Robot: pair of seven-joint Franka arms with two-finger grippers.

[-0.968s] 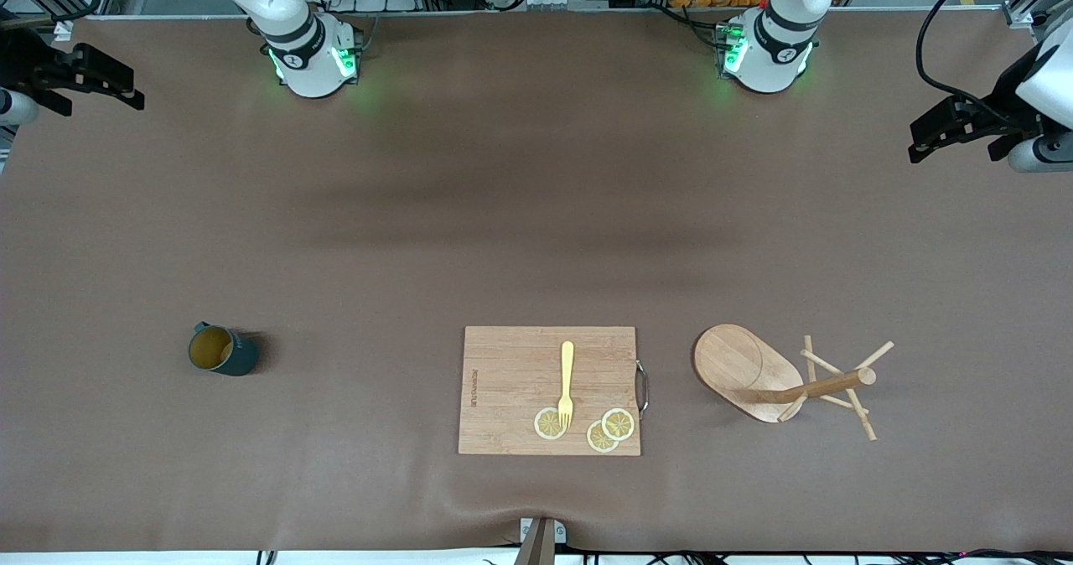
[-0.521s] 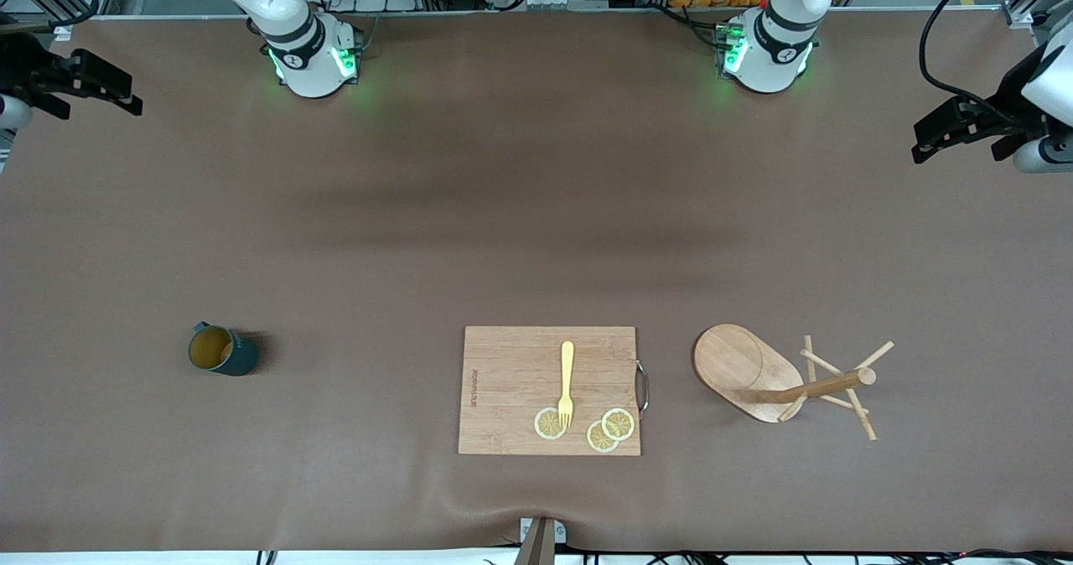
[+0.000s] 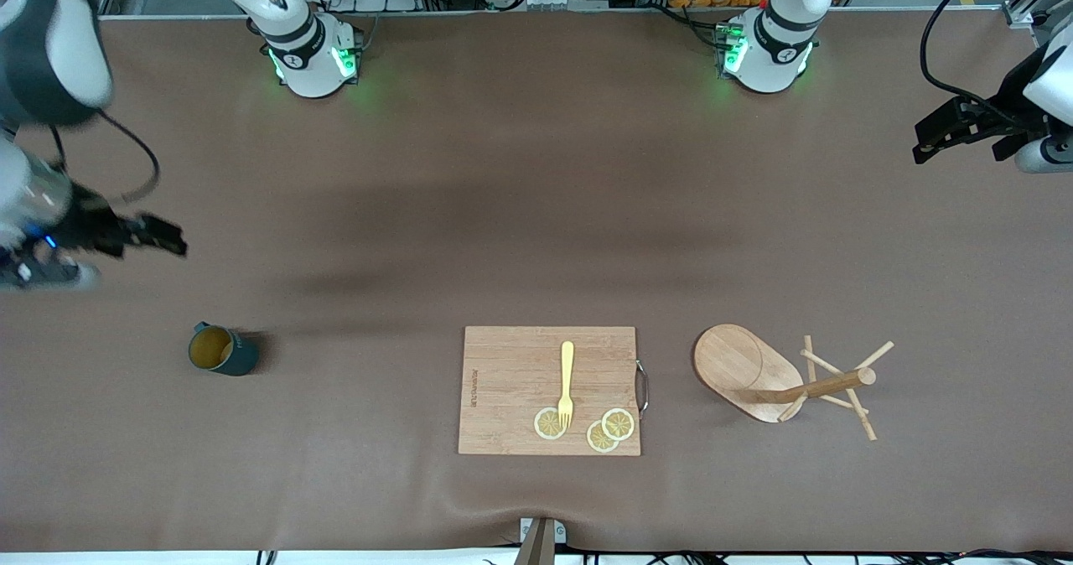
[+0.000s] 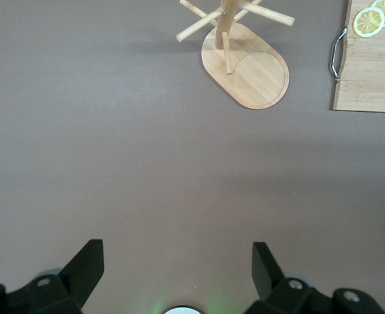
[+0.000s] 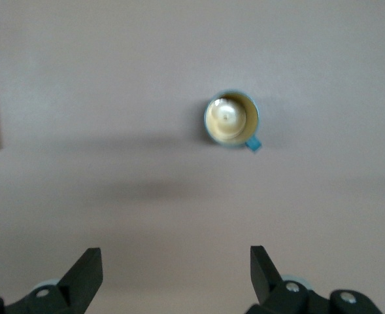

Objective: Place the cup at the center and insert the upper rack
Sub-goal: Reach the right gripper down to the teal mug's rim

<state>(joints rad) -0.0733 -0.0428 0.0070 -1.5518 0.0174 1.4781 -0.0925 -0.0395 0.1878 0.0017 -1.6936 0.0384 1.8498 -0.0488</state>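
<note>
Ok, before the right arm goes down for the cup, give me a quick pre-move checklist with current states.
1. Right tool open: ok, fingers apart, nothing held.
2. Right tool over bare table, not yet above the cup: not ok.
3. Cup upright, with nothing inside: ok, per right wrist view.
4. Left tool waits open at its end of the table: ok.
5. Upper rack standing on its base: ok, untouched.
6. Table centre free for the cup: not ok; cutting board with fork and lemon slices sits there.
</note>
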